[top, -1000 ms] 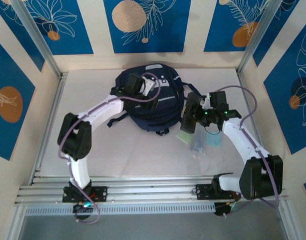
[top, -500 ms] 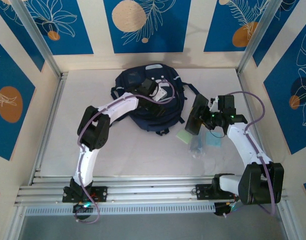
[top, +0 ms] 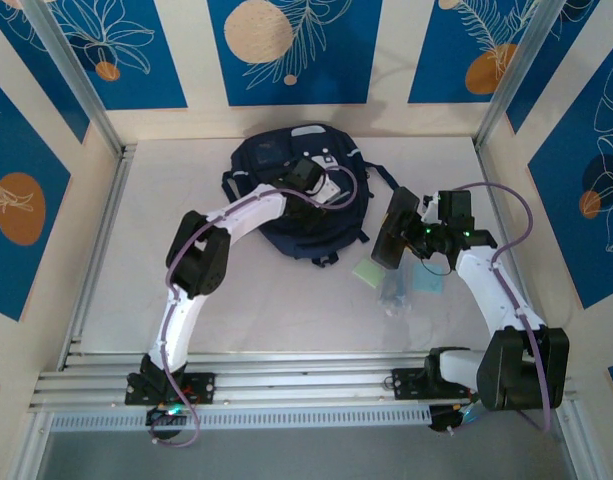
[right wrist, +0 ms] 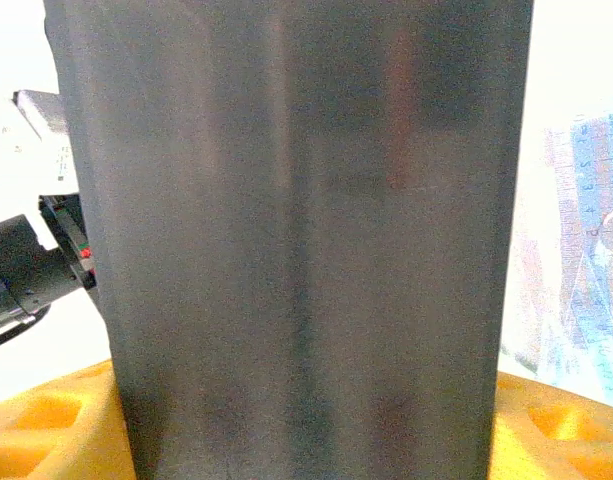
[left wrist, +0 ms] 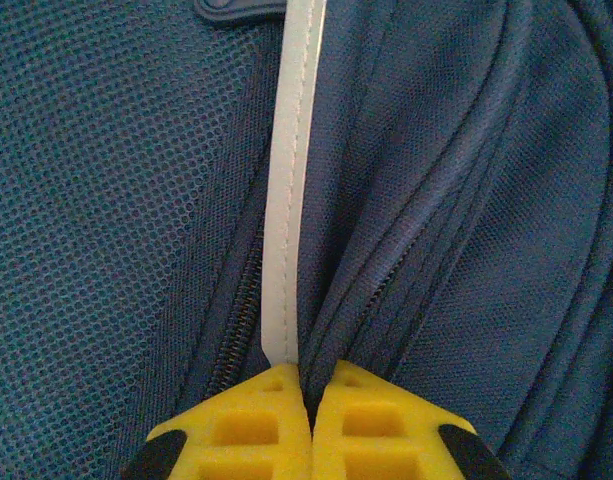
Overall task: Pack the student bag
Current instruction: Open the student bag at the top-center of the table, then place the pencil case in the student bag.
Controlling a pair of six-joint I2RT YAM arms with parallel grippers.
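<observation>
We are opening the student bag (top: 266, 160), which lies far-centre on the table (top: 286, 300): our left gripper (left wrist: 311, 405) is pinched tight on its seam fold (left wrist: 324, 320) beside a white strip (left wrist: 286, 180). The right gripper (top: 414, 237) clasps a dark slab (top: 394, 230) just right of the bag — next, we judge, pull the seam open to admit it.

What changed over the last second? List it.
The left arm reached farther right across the student bag, and the left end effector closed on the seam fold beside its pale strip. The right end effector drew its dark slab slightly right, away from the bag. The bag stayed put.
</observation>
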